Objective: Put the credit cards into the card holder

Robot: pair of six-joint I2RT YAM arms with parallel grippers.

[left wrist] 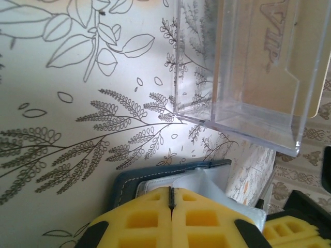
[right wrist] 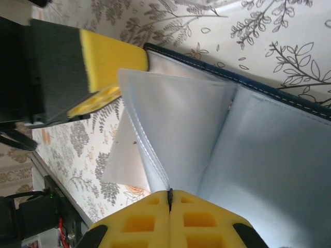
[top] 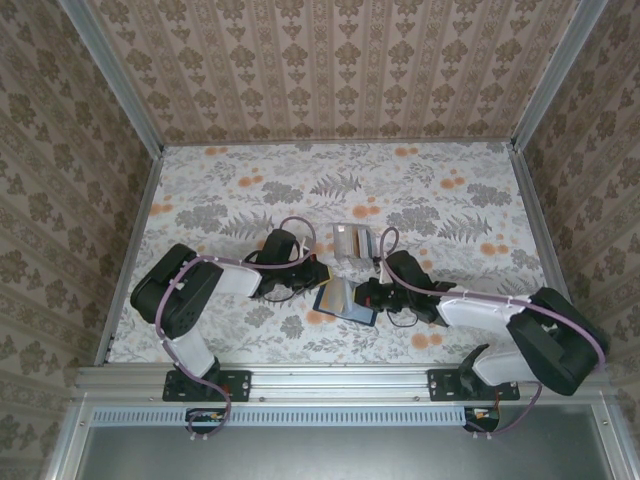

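Holder (top: pixel 345 302) is clamped by left gripper (top: pixel 322 278) at its 10 o'clock, right gripper (top: pixel 366 296) at 3; cards (left wrist: pixel 261 51) are kept in rack (top: pixel 352 240) at 12 o'clock.

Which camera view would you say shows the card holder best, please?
The right wrist view: the card holder lies open across it, navy stitched edge and pale sleeves plain. The left wrist view gives a navy corner and a bit of sleeve; the top external view shows it small and without detail.
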